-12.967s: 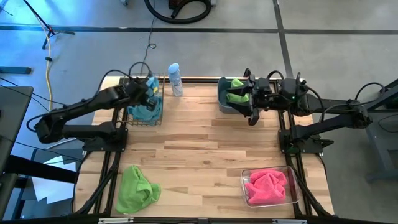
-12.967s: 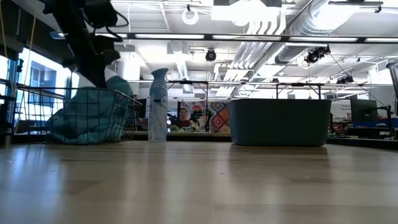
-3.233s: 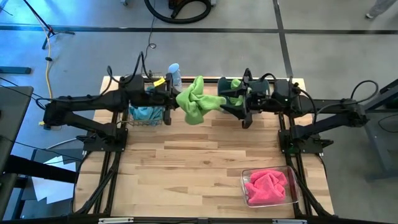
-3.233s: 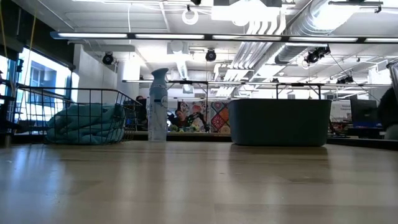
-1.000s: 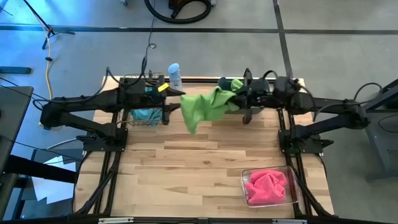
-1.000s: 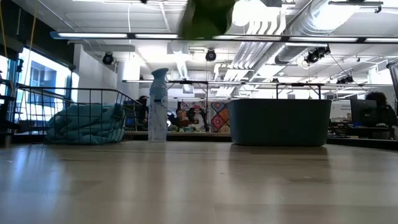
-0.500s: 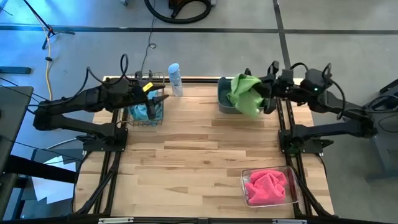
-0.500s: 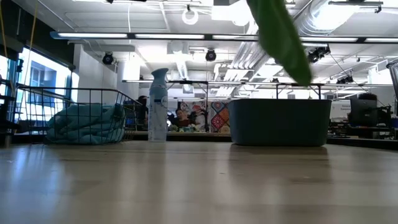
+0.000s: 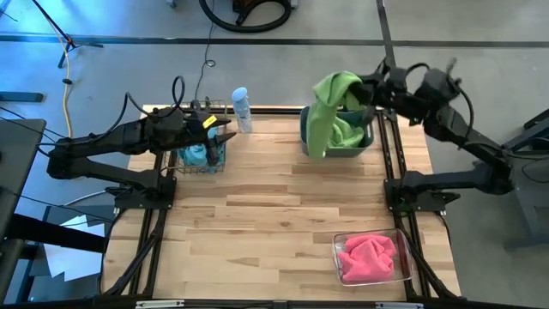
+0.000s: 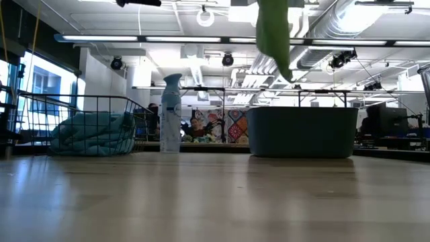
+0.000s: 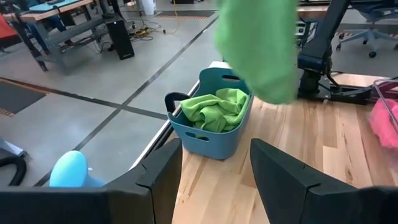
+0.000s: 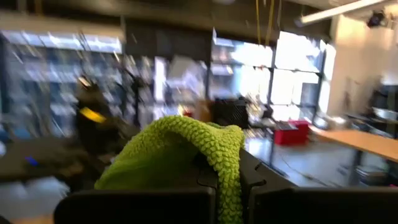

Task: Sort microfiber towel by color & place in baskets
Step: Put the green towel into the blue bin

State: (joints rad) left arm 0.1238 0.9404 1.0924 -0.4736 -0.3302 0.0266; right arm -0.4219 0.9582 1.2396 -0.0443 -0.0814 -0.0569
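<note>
My right gripper (image 9: 364, 93) is raised over the slate-blue tub (image 9: 307, 137) at the table's far right, shut on a lime green microfiber towel (image 9: 328, 110). The towel also shows in the low view (image 10: 272, 33) and the left wrist view (image 11: 258, 46). Another green towel (image 11: 214, 109) lies inside the tub. My left gripper (image 9: 221, 137) stands open and empty over the black wire basket (image 9: 184, 167), which holds a light blue towel (image 9: 196, 154). A pink towel (image 9: 369, 256) lies in the clear bin (image 9: 338, 240). My right gripper pinches a bunched fold at the green towel's upper end (image 12: 214, 155) between its two fingers; cloth drapes over the fingers and hides how many layers. The fingers come roughly level from the table's right. The towel hangs slack below them, clear of the tub (image 10: 302, 131).
A pale blue spray bottle (image 9: 242, 107) stands at the far edge between the wire basket and the tub. Bare wooden tabletop (image 9: 274, 223) stretches across the middle and near left.
My right gripper has carried the green towel from the middle of the far side toward the table's right and far edge and up, over the tub; the towel has swung and now hangs lengthwise. My left gripper has drawn back left over the wire basket.
</note>
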